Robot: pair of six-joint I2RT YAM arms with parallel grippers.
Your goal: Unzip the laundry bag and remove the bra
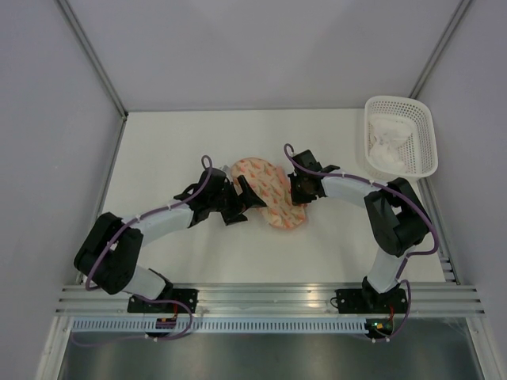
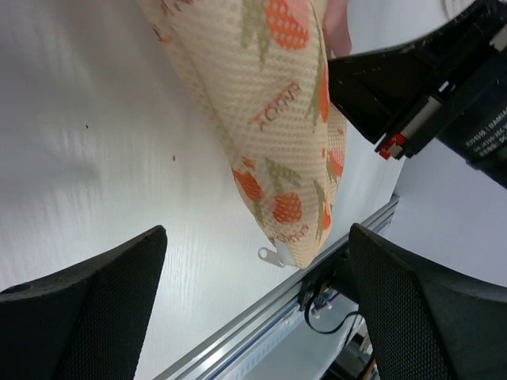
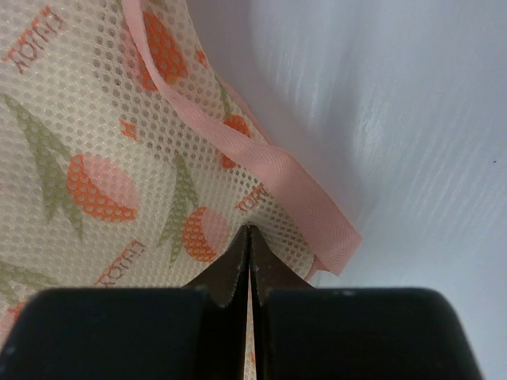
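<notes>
The laundry bag (image 1: 269, 194) lies mid-table, cream mesh with orange prints and pink trim (image 3: 277, 170). My left gripper (image 1: 244, 202) sits at its left edge, open, with nothing between the fingers. In the left wrist view the bag (image 2: 277, 119) hangs ahead of the open left gripper (image 2: 257, 237), and its metal zipper pull (image 2: 269, 255) shows at the bag's lower tip. My right gripper (image 1: 299, 194) is at the bag's right edge. Its jaws are shut, pinching the bag's mesh (image 3: 119, 158) at the right gripper tips (image 3: 250, 231). The bra is hidden.
A white lattice basket (image 1: 396, 100) stands at the back right with white fabric (image 1: 388, 146) inside. An aluminium rail (image 1: 261, 297) runs along the near table edge. The right arm's black wrist (image 2: 420, 87) is close beyond the bag.
</notes>
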